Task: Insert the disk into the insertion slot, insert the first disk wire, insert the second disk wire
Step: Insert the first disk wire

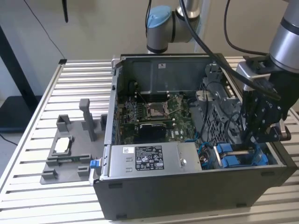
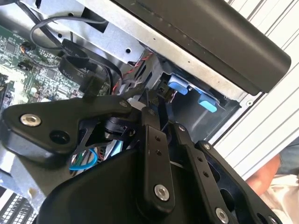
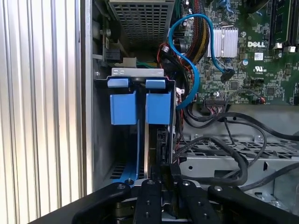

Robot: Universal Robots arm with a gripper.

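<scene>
Down in the insertion slot (image 3: 124,108), the disk (image 3: 157,143) stands on edge, pinched by the tool (image 3: 166,176)

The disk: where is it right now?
In the first wrist view the disk sits edge-on in the insertion slot, between the gripper and the blue tabs; that slot is at the exterior view's lower right.

Silver arm (image 1: 286,39), blue joint cap (image 1: 158,18), black gripper (image 1: 256,138) (silver screws (image 2: 161,192))
</scene>
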